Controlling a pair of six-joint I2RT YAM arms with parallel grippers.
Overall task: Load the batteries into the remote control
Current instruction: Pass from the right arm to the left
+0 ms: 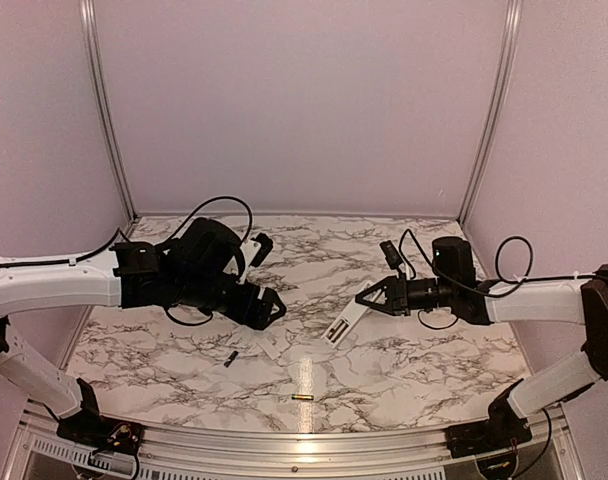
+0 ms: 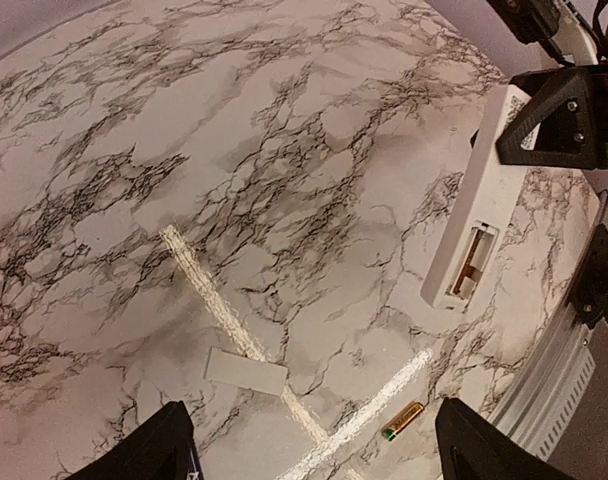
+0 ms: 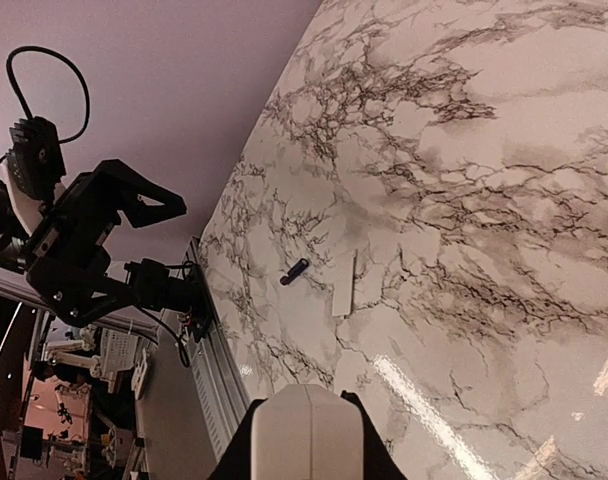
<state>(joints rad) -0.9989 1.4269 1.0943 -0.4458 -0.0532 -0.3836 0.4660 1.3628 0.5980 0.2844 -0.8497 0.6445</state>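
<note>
My right gripper (image 1: 372,297) is shut on one end of the white remote control (image 1: 344,322), which slants down and to the left with its open battery compartment (image 2: 468,264) facing up. In the right wrist view the remote control (image 3: 304,432) fills the gap between the fingers. The golden battery (image 1: 303,398) lies near the front edge, and the dark battery (image 1: 230,358) lies to its left. My left gripper (image 1: 272,308) hovers open and empty over the table, left of the remote. The golden battery (image 2: 403,420) shows between its spread fingers (image 2: 169,448).
A flat white cover plate (image 2: 245,370) lies on the marble table (image 1: 404,370) between the two batteries, close to the dark battery (image 3: 295,271). A metal rail (image 1: 284,440) runs along the front edge. Purple walls (image 1: 304,100) close in the back and sides.
</note>
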